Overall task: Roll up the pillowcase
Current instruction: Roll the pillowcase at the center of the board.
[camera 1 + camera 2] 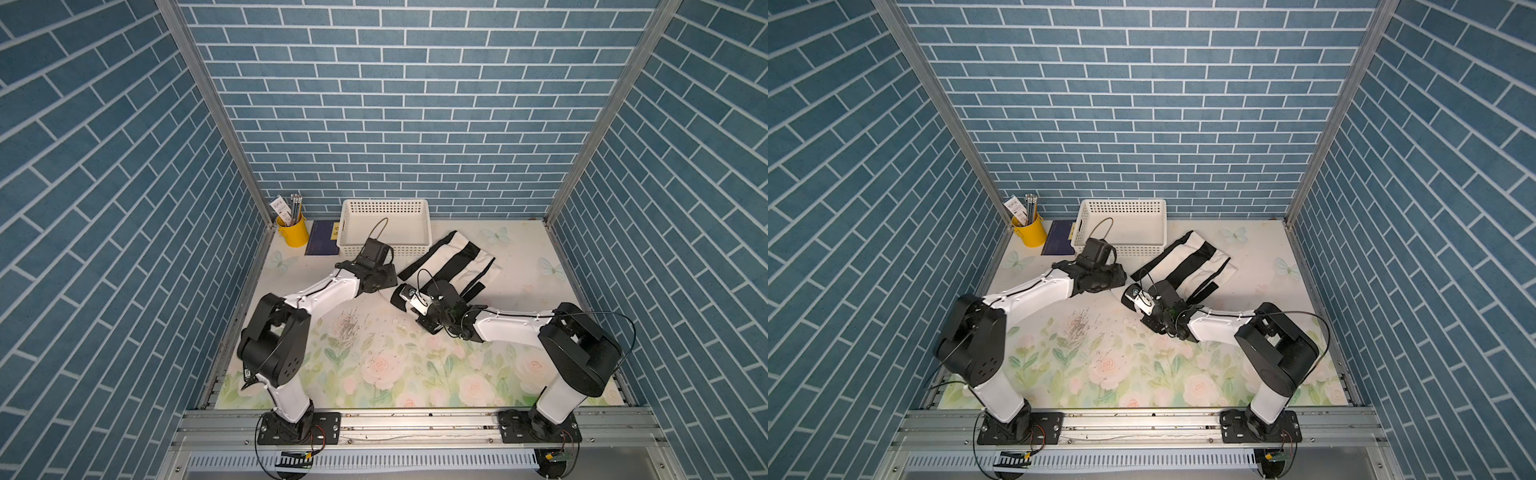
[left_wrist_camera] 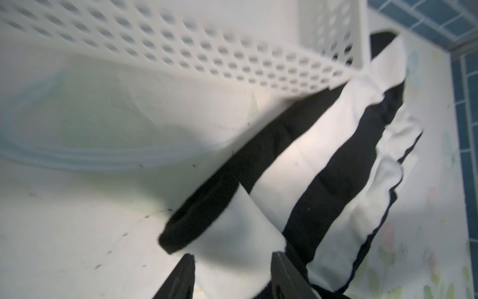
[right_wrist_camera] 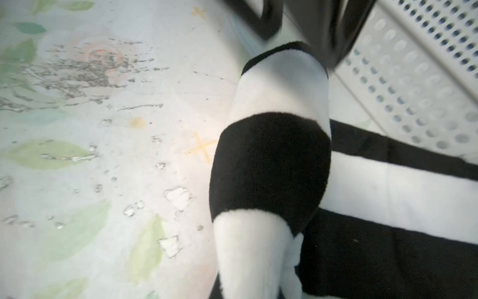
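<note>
At the far left of the table stands one yellow cup of pencils. Next to it on the right lies one dark blue notebook, then one white basket against the far wall.

Just near of the basket is the left gripper. In its wrist view, its fingers stand on either side of a white band of the roll, part open above it at the roll's far-left end.

There is one pillowcase, lying right of centre with its far-left edge touching the basket. It is partly rolled, and the roll's long axis runs from far left to near right, across the stripes.

The right gripper sits at the roll's near-right end. Its fingers show in no view, so I cannot tell whether it is closed on the cloth.

The flat, unrolled part lies to the far right of the roll, beyond both grippers. Judging from that, the next turn has to carry the roll away from the arms toward the far right. With two grippers in play, one at each end of the roll, neither is clearly nearer.
</note>
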### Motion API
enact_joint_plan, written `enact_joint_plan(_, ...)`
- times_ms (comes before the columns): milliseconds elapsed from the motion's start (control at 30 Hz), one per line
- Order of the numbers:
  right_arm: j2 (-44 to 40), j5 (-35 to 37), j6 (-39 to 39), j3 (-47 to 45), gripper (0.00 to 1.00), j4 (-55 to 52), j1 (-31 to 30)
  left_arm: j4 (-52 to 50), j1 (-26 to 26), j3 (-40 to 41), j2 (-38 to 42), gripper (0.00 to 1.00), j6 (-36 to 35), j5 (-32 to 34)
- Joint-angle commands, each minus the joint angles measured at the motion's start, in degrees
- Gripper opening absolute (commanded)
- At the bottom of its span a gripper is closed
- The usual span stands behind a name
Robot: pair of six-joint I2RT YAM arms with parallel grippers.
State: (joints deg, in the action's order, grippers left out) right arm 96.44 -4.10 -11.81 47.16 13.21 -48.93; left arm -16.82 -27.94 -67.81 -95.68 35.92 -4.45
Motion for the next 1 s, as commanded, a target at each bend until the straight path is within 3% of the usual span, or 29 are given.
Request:
enact_joint_plan(0, -1.2, -9.4, 8.3, -0.9, 0.03, -4.1, -0.1, -2.1, 1.4, 2.0, 4.9, 0.53, -2.0, 2.4)
enact_joint_plan(233, -0.3, -17.5, 16.4, -2.5, 0.03, -0.9, 1.5, -1.4, 1.7, 6.3, 8.6, 0.54, -1.7, 1.0)
enact_joint_plan(633, 6.8, -35.6, 33.1, -7.8, 0.07, 8.0, 15.7, 3.9, -3.3, 6.9, 5.9, 0.53, -1.6, -2.5)
enact_joint_plan(800, 9.4, -37.8, 35.0, -6.7, 0.22, 7.8, 17.7, 6.8, -7.2, 4.1, -1.2, 0.53, -1.0, -3.1)
enact_joint_plan(967, 5.5, -31.8, 31.9, -4.9, 0.58, 3.0, 17.8, 5.7, -8.4, 1.9, -9.8, 0.50, 2.4, -2.2)
